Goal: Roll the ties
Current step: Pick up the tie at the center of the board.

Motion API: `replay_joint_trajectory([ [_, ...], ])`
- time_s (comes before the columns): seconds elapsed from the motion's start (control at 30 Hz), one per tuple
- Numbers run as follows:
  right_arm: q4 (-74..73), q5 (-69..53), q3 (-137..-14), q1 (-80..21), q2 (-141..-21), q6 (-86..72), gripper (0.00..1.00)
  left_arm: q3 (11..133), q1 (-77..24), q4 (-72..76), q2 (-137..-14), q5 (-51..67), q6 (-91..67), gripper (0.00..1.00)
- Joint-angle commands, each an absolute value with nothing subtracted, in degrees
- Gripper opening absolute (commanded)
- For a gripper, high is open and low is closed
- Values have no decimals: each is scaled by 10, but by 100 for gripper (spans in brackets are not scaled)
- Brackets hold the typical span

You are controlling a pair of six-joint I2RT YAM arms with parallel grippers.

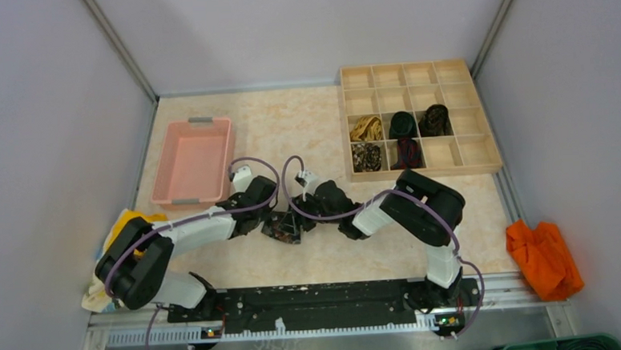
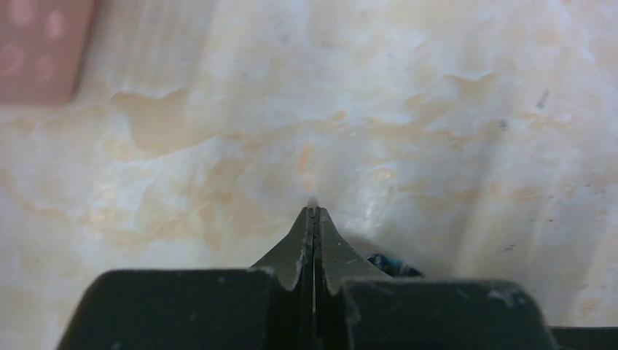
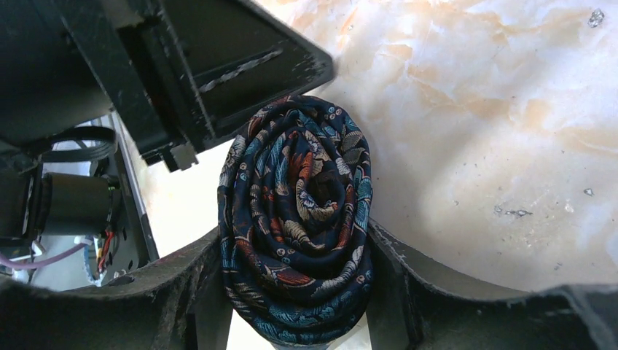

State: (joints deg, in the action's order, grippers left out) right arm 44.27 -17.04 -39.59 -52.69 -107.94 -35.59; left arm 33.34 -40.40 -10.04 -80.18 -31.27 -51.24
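So the right gripper point(image 3: 294, 235) is about half open and clamped on a rolled tie point(image 3: 299, 182), a dark navy paisley one with red and teal bits. The coil sits squarely between the two fingers, spiral end facing the wrist camera, and both fingers press into its sides. The left gripper point(image 2: 313, 211) is fully shut with nothing between its tips, pointing down at the bare marble-look table point(image 2: 437, 109). In the right wrist view its black body sits just up and left of the coil, really close; I can't tell if it actually touches. From the top, the two grippers meet nose to nose over that coil. Well beyond the right gripper, off to its far right, there's a wooden divider tray point(image 1: 422, 172) with five more rolled ties point(image 1: 402, 124) tucked into separate compartments. A pink bin point(image 1: 192, 159) sits just past the left gripper, and an orange cloth point(image 1: 544, 257) lies way off to the right.
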Motion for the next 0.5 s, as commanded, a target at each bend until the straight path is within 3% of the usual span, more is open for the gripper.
replay_joint_trajectory([
  [0.0,316,-147,-366,-526,-1095,-327,57,358,-395,-81,-846,-226,-468,0],
  [0.27,311,-140,-373,-526,-1105,-327,57,432,-408,-425,-682,-370,-571,0],
  [0.47,310,-145,-376,-526,-1112,-327,57,368,-409,-435,-552,-264,-591,0],
])
